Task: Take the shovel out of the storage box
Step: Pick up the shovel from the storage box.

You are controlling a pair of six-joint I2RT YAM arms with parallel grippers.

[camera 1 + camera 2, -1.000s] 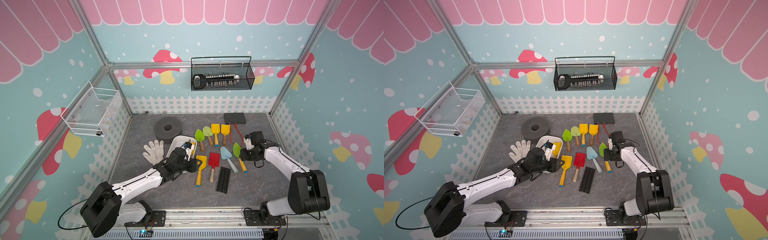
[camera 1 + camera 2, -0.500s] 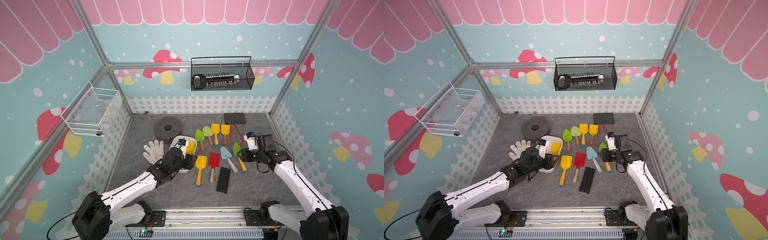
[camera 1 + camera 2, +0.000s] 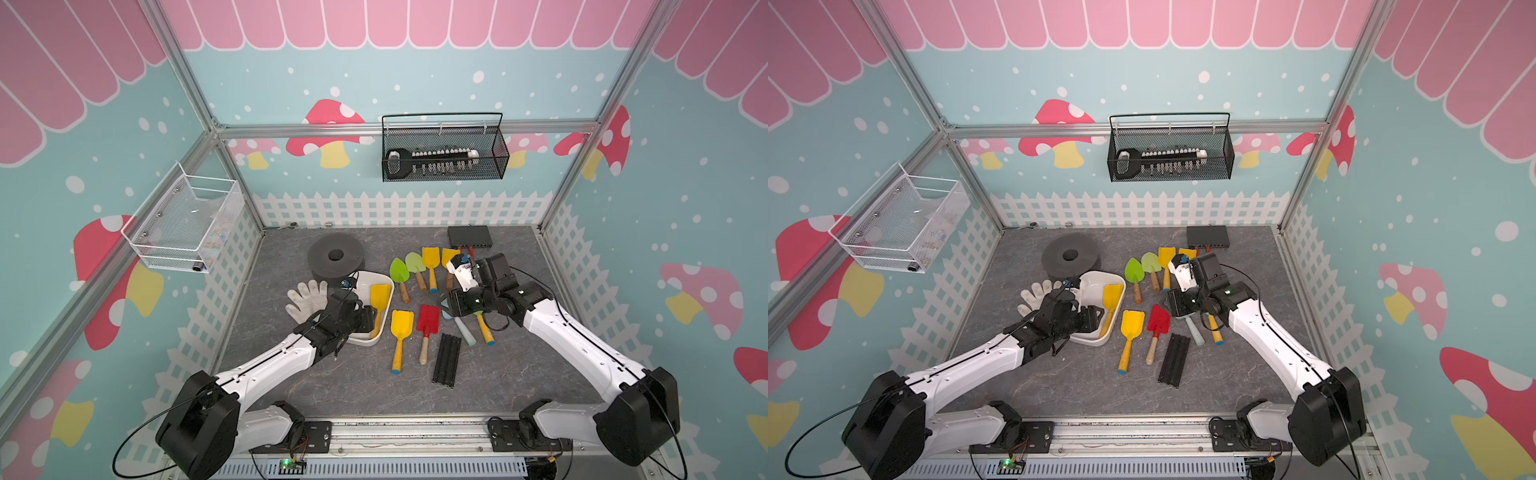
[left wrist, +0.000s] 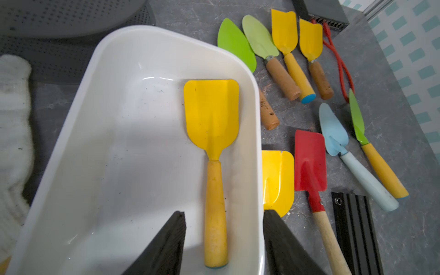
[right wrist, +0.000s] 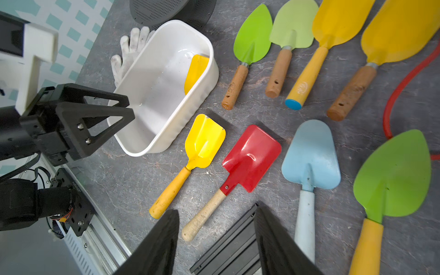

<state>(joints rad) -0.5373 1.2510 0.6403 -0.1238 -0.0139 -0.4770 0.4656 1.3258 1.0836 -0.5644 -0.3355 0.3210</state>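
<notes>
Inside storage box [image 4: 133, 152], shovel [image 4: 214, 176] lies, handle between spread left claw [image 4: 223, 212], untouched.

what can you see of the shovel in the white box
The shovel is a small toy: squarish yellow blade with raised side edges, seemingly painted metal, on a scuffed yellow handle with a bluish end. It lies flat on the floor of the box, beside one long wall, blade pointing away from the robot. The open left pincer flanks its handle, not touching it.
</notes>
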